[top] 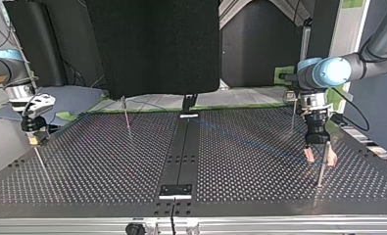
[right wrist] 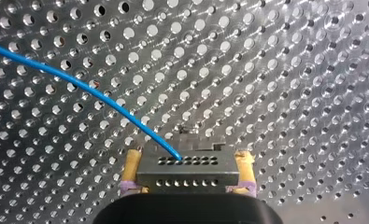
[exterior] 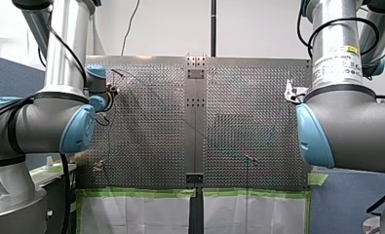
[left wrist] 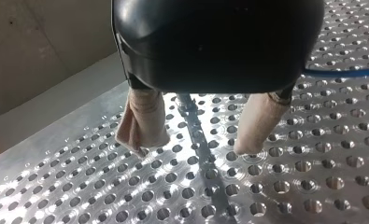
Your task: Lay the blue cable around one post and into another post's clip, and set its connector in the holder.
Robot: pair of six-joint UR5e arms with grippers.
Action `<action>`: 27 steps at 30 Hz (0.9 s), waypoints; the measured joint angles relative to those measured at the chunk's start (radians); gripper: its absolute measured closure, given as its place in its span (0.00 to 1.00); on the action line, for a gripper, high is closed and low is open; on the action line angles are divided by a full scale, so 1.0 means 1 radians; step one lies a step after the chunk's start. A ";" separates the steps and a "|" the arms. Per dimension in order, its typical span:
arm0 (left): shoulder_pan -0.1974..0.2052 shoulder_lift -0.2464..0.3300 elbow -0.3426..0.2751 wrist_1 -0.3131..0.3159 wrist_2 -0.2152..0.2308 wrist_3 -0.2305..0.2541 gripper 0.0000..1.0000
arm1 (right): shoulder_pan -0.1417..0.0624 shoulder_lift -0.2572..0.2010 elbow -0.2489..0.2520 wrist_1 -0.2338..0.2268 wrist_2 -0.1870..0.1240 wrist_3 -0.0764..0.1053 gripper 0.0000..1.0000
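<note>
Starting at the top view's left, my right gripper (top: 35, 138) is hanging just above the table (top: 108, 166) near its edge. In its wrist view its yellow pads are clamping the connector (right wrist: 187, 172) from both sides, and the cable (right wrist: 79, 86) is leaving the connector's face and curving away over the holes. So the connector is in my grip and not seated anywhere. I cannot pick out the holder in any view.

Moving towards the middle, a post (top: 127, 115) is standing, and I am seeing the blue cable meet it at its top. Further along, a faint blue line is crossing the table towards the other arm.

At the top view's right, my left gripper (top: 321, 159) is standing low over the table with its beige fingers (left wrist: 142, 121) spread wide. They are straddling the near post (top: 322, 171) and holding nothing. In its wrist view the cable is passing beside the gripper body, not between the fingers.

I am judging the task as well along. The cable is already bending round the near post and running to the far post, and mainly the placing of the connector appears to be left.
</note>
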 joint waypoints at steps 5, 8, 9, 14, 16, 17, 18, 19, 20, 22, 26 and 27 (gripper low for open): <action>-0.002 0.000 0.000 0.000 0.000 0.000 0.00 | -0.001 0.008 -0.007 0.007 -0.005 -0.002 1.00; -0.002 0.000 0.001 0.000 0.000 0.000 0.00 | -0.002 0.014 -0.011 0.012 -0.006 -0.006 1.00; -0.002 0.000 0.001 0.000 0.000 0.000 0.00 | -0.002 0.015 -0.012 0.013 -0.006 -0.008 1.00; -0.004 0.000 0.001 0.000 0.000 0.001 0.00 | -0.004 0.017 -0.018 0.017 -0.006 -0.010 1.00; -0.004 0.000 0.001 0.000 0.000 0.001 0.00 | -0.005 0.019 -0.021 0.018 -0.006 -0.010 1.00; -0.004 0.001 0.001 0.000 0.000 0.001 0.00 | -0.005 0.019 -0.022 0.018 -0.007 -0.010 1.00; -0.004 0.001 0.001 0.000 0.000 0.001 0.00 | -0.005 0.020 -0.023 0.018 -0.008 -0.010 1.00; -0.005 0.001 0.001 0.000 0.000 0.001 0.00 | -0.005 0.021 -0.025 0.018 -0.009 -0.010 1.00; -0.005 0.001 0.001 0.000 0.000 0.001 0.00 | -0.005 0.021 -0.027 0.018 -0.011 -0.010 1.00; -0.005 0.001 0.001 0.000 0.000 0.001 0.00 | -0.006 0.022 -0.029 0.019 -0.014 -0.010 1.00; -0.006 0.001 0.002 0.000 0.000 0.001 0.00 | -0.006 0.022 -0.031 0.019 -0.017 -0.010 1.00; -0.006 0.001 0.003 0.000 0.000 0.001 0.00 | -0.006 0.023 -0.032 0.018 -0.018 -0.010 1.00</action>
